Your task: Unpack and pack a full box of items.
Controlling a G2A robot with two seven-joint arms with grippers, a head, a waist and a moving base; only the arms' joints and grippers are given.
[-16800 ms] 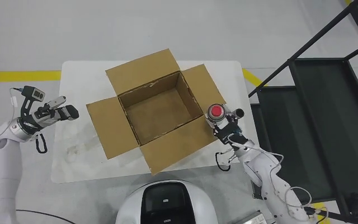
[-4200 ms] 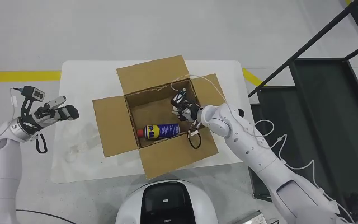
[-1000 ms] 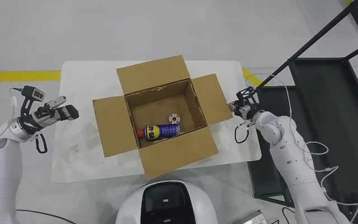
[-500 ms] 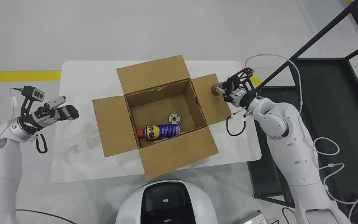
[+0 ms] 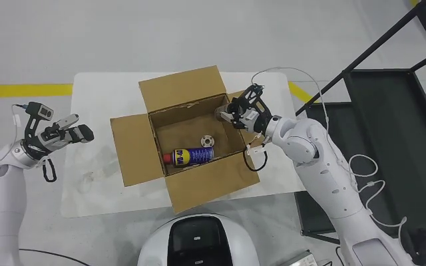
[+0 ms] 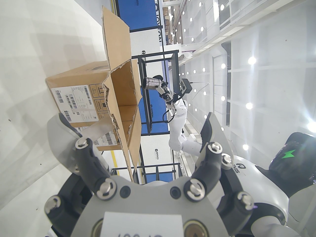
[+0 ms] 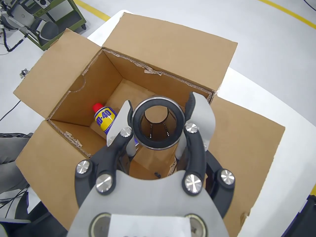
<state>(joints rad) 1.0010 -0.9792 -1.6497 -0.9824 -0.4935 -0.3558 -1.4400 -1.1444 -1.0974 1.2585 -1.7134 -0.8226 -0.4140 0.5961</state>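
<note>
The right tool [image 5: 231, 114] pinches a metal sleeve [image 7: 158, 127], bore pointing down, just above the open box [image 5: 180, 86] near its right wall, a spray can [image 5: 190, 156] lying below; the spread left tool [image 5: 83, 133] sits well off.

Bright, even overhead light leaves the white table [image 5: 93, 186] almost shadowless in the top view. The cardboard box [image 5: 180, 86] is dimmer inside than on its lit flap at twelve o'clock. Ceiling lamps [image 6: 251, 60] glare as blown-out spots. Both wrist views bow straight edges near their margins.
</note>
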